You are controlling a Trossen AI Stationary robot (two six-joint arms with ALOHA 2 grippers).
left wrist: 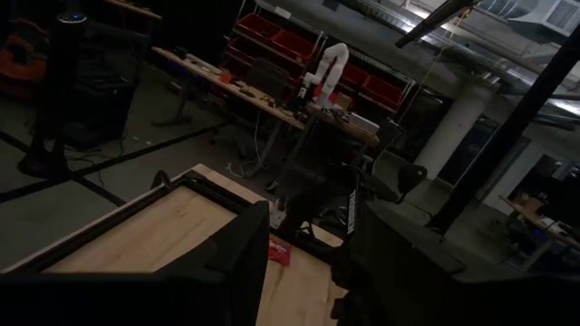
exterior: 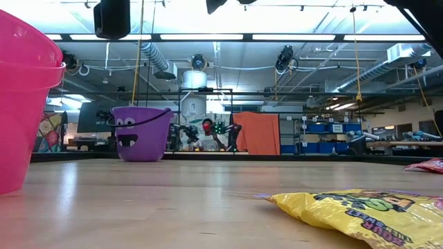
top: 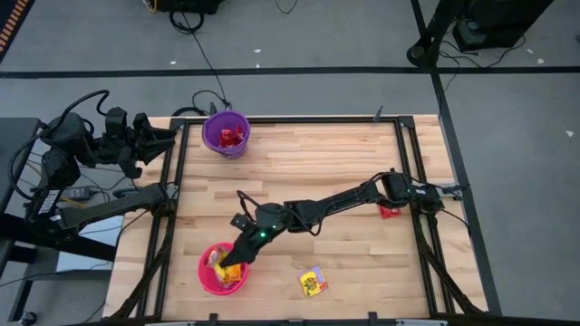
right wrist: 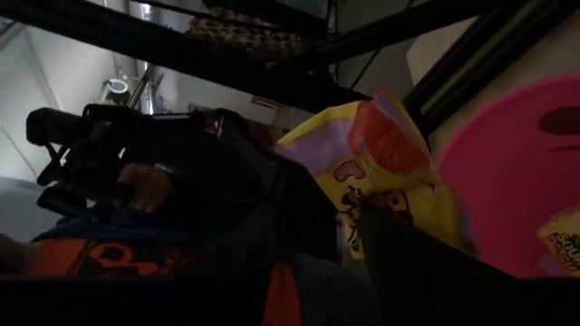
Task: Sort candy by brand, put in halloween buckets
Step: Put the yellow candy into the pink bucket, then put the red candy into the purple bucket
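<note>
Wooden slats of the butcher-block table carry most of what you need to judge progress. Nearest the front edge you have one yellow candy packet lying loose, well apart from either pail. Just beside it to the left stands the pink bucket, already holding yellow packets, and your right gripper hangs over its rim opening to let another yellow packet go. Farther back on the right edge, a red packet lies near the right arm's base, partly hidden, so there may be more than one there. At the far side the purple bucket holds a heap of red candy. Your left gripper waits off the table's left rear corner, fingers spread. By my reading the sort is nearly finished: this drop, one yellow and the red remain.
</note>
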